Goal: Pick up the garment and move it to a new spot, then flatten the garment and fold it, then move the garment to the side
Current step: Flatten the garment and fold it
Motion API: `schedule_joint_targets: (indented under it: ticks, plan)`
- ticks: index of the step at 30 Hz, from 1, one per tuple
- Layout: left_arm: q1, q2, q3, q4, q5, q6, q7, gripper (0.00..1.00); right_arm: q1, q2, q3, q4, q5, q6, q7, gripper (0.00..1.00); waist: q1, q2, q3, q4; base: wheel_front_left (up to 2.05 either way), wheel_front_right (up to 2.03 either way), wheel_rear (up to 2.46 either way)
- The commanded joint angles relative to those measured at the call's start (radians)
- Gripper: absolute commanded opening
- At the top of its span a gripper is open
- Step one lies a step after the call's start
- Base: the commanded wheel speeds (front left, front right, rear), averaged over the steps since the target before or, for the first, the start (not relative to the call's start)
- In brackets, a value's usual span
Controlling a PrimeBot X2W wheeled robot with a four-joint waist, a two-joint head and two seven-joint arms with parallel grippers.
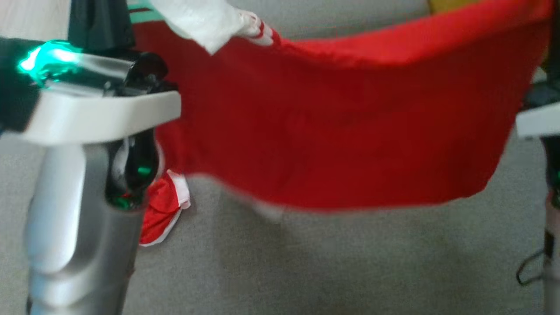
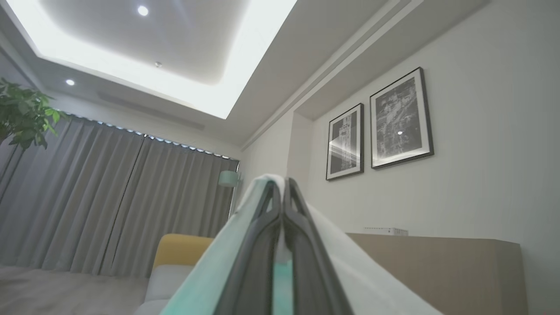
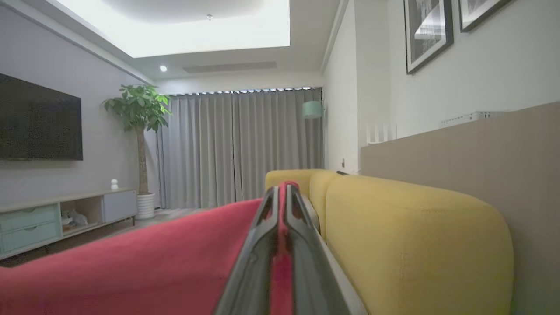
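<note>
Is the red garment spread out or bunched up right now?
Spread out: the garment hangs as a wide red sheet between the left pincer and right pincer, both shut on its upper edge.

I see a pale room lit by a bright recessed ceiling panel (image 2: 144,57). Grey floor-length curtains (image 3: 240,148) cover the far end, with a leafy potted tree (image 3: 140,144) beside them. Two black-framed monochrome prints (image 2: 400,118) hang on the white wall behind a mustard-yellow upholstered sofa (image 3: 415,245). A dark flat television (image 3: 39,118) is mounted above a low cabinet with mint drawers (image 3: 57,218).
</note>
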Motion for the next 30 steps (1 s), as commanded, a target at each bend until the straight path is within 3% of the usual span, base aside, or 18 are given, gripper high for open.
schedule_joint_targets:
  ticks: [1,6,10,13,16,20,21,24,26,30]
  plan:
    - [-0.019,0.043,0.027,-0.087,0.011,0.016,0.039,0.00,0.011,-0.001,0.007,-0.086,0.005,-0.001,0.035,0.00,0.0001,-0.0001,0.026,0.003,0.00,0.00,0.00]
    - [-0.078,0.087,0.033,-0.203,0.010,0.021,0.145,0.00,0.033,0.013,-0.049,-0.227,-0.009,-0.001,0.131,0.00,0.0001,-0.0001,0.112,0.002,0.00,0.00,0.00]
    - [-0.214,0.119,0.017,-0.067,-0.003,-0.030,0.204,0.00,-0.047,0.030,-0.085,-0.199,0.002,-0.001,0.213,0.00,0.0001,-0.0001,0.221,-0.002,0.00,0.00,0.00]
    - [-0.372,0.161,-0.010,0.114,0.032,-0.101,0.206,0.00,-0.188,0.018,-0.084,-0.079,0.005,-0.001,0.234,0.00,0.0001,-0.0001,0.299,-0.013,0.00,0.00,0.00]
    - [-0.547,0.183,-0.018,0.321,0.070,-0.137,0.173,0.00,-0.372,-0.004,-0.053,0.090,-0.020,-0.001,0.193,0.00,0.0001,-0.0001,0.358,-0.022,0.00,0.00,0.00]
    - [-0.775,0.216,-0.022,0.564,0.142,-0.153,0.078,0.00,-0.622,-0.013,0.017,0.322,-0.057,-0.001,0.061,0.00,0.0001,-0.0001,0.411,-0.032,0.00,0.00,0.00]
    - [-0.775,0.216,-0.022,0.564,0.142,-0.153,0.078,0.00,-0.622,-0.013,0.017,0.322,-0.057,-0.001,0.061,0.00,0.0001,-0.0001,0.411,-0.032,0.00,0.00,0.00]
    - [-0.904,0.221,-0.028,0.706,0.176,-0.158,-0.005,0.00,-0.766,-0.012,0.062,0.484,-0.061,-0.001,-0.042,0.00,0.0001,-0.0001,0.431,-0.027,0.00,0.00,0.00]
    - [-0.966,0.212,-0.084,0.799,0.204,-0.180,-0.078,0.00,-0.842,-0.030,0.094,0.622,-0.065,-0.001,-0.136,0.00,0.0001,-0.0001,0.432,-0.009,0.00,0.00,0.00]
    - [-0.980,0.186,-0.129,0.883,0.195,-0.192,-0.159,0.00,-0.861,-0.053,0.134,0.762,-0.061,-0.001,-0.237,0.00,0.0001,-0.0001,0.433,0.017,0.00,0.00,0.00]
